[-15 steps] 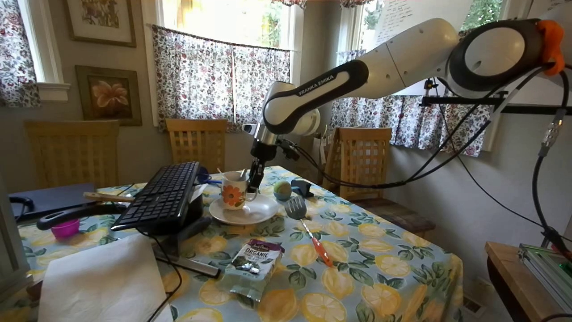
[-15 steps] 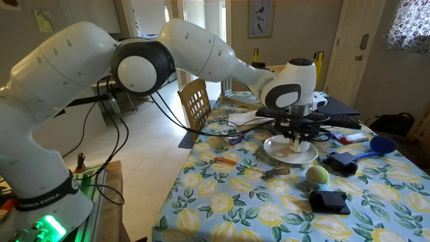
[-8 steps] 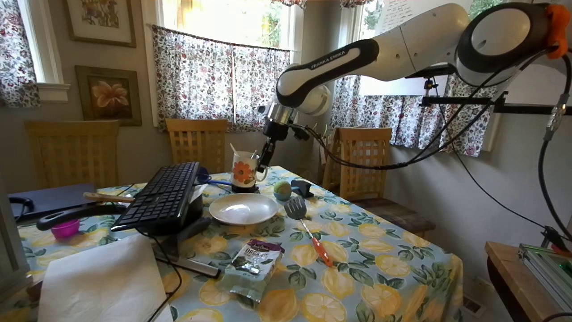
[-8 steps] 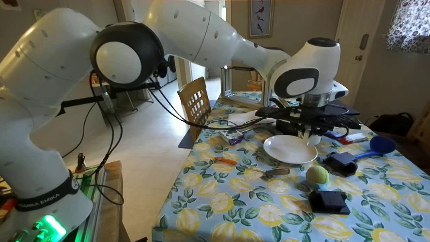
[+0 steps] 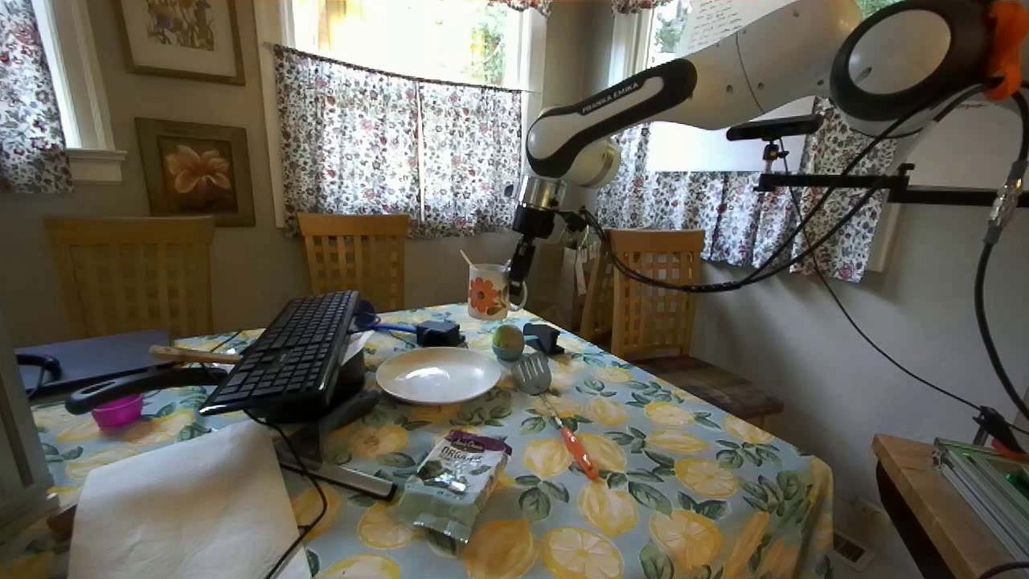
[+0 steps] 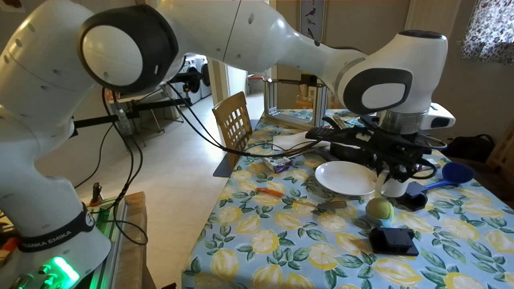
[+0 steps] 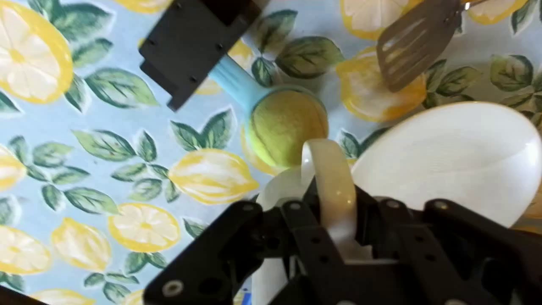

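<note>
Gripper [image 7: 336,195], black, two-fingered: narrowed onto the handle [image 7: 335,180] of a mug [image 5: 486,292], one finger to each side, the gap no wider than the handle itself.
Mug, white, orange flower motif: centre of the frame in an exterior view, held above the lemon-print tablecloth [image 5: 635,523], mouth up; a pale slim stick [image 5: 466,258] (too small to name) projects from it.
Plate [image 5: 438,376], white: on the cloth, below and left of the mug in that frame.
Ball [image 7: 290,123], yellow-green, seated in a light-blue cup [image 7: 238,79]: upper centre of the wrist view; lower than the mug in both exterior views.
Spatula [image 7: 413,46], slotted: upper right of the wrist view.
Block [image 7: 182,46], black: upper left, same view.
Snack packet [image 5: 457,482]: lower centre in an exterior view.
Keyboard [image 5: 289,354], black: left, same frame.
Ladle [image 6: 457,173], blue: right side in an exterior view.
</note>
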Available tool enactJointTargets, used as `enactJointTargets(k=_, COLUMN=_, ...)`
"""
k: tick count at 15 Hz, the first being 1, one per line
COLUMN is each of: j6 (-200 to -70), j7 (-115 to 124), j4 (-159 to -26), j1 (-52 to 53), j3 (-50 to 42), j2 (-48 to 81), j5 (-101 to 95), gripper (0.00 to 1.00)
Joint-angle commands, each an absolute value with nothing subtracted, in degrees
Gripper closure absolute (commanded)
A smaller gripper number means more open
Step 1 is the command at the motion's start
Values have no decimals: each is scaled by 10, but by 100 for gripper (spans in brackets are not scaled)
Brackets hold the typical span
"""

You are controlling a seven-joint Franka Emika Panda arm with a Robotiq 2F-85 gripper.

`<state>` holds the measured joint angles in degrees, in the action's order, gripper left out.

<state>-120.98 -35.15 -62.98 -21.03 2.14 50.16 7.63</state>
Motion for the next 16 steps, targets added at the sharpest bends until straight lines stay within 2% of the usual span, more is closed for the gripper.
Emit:
enactJointTargets(k=1, j6=-1197, j7=-259, j4=-592, j1=-217, j3=-2, j2=523, j5=86, gripper=98)
enactJointTargets(k=12, j6=-1204, j7=48, j4=-447, j1=-219, j3=-34, j2=621, j5=102, gripper=98)
enactJointTargets(k=13, j6=-1214, j7=7, j4=-509, j1=-217, j3=-33, j2=593, j5=80, gripper=90)
enactJointTargets(k=16, j6=-1214, j7=36, j4=-484, j1=-217, j3=-33, j2=606, j5=88, gripper=90)
